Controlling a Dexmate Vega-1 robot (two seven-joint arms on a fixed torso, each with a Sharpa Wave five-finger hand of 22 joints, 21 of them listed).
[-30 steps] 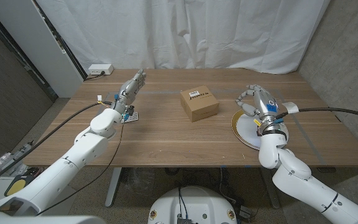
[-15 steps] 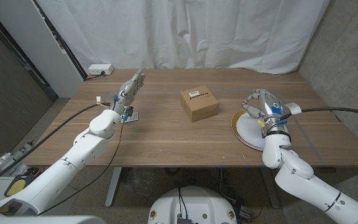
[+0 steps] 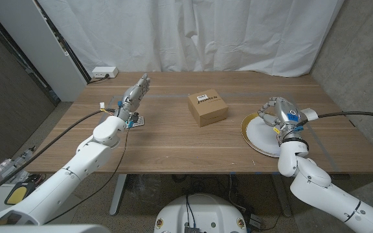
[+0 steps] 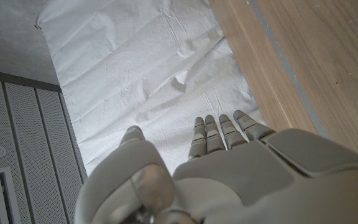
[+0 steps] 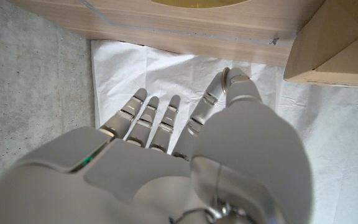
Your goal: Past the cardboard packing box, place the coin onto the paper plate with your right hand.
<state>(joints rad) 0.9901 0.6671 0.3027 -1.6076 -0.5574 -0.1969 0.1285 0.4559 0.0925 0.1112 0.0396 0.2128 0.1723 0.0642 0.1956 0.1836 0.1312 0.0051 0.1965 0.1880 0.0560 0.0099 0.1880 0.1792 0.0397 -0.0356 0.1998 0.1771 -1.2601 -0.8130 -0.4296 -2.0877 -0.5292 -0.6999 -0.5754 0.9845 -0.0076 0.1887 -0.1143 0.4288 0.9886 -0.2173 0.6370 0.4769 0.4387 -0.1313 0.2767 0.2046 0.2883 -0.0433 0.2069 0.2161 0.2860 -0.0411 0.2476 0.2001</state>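
Note:
The cardboard packing box [image 3: 208,107] stands at the table's middle, and its corner [image 5: 331,43] also shows in the right wrist view. To its right lies the white paper plate [image 3: 256,134] with a gold rim. My right hand [image 3: 281,113] hovers over the plate's right part, fingers curved down toward the thumb. Its fingers [image 5: 148,118] reach out with the thumb tip close beside them, and I cannot make out a coin between them or on the plate. My left hand [image 3: 135,92] is raised at the far left, fingers straight [image 4: 219,130], holding nothing.
A small patterned card [image 3: 135,120] lies on the table below my left hand. A white power strip [image 3: 103,72] sits at the back left corner. A white curtain hangs behind the table [image 3: 173,142].
My right hand has drifted right and slightly nearer across the plate, uncovering more of the plate's left side. The left arm and the box have stayed put.

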